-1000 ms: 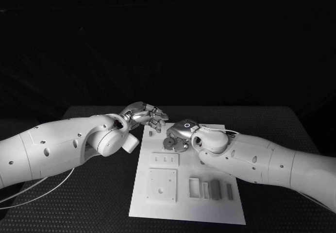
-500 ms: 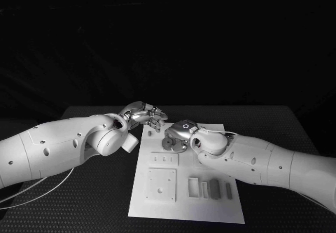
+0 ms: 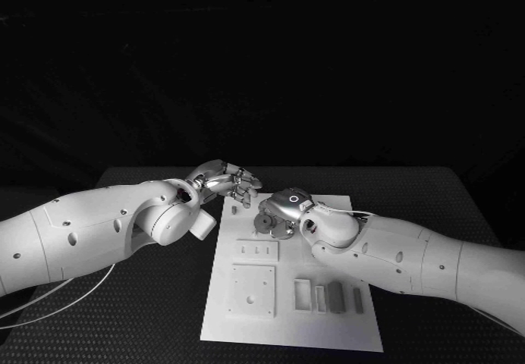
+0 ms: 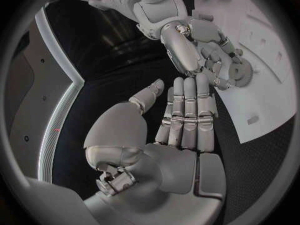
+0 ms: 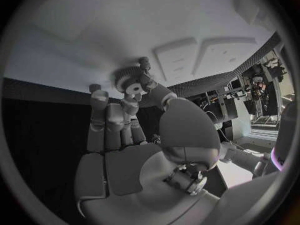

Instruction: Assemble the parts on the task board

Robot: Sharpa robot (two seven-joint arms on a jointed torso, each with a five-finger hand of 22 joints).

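The right hand (image 3: 287, 210) pinches a gear (image 3: 265, 222) just above the task board (image 3: 287, 318); the left hand (image 3: 230, 182), empty and fingers straight, hovers beside the gear.

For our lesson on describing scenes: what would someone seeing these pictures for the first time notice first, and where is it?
First, the two white arms meeting over the far end of the white task board on the black table. There the right hand pinches a small toothed gear just above the board, while the left hand hovers beside it, fingers straight and holding nothing. Nearer the robot, rectangular parts lie in a row on the board.
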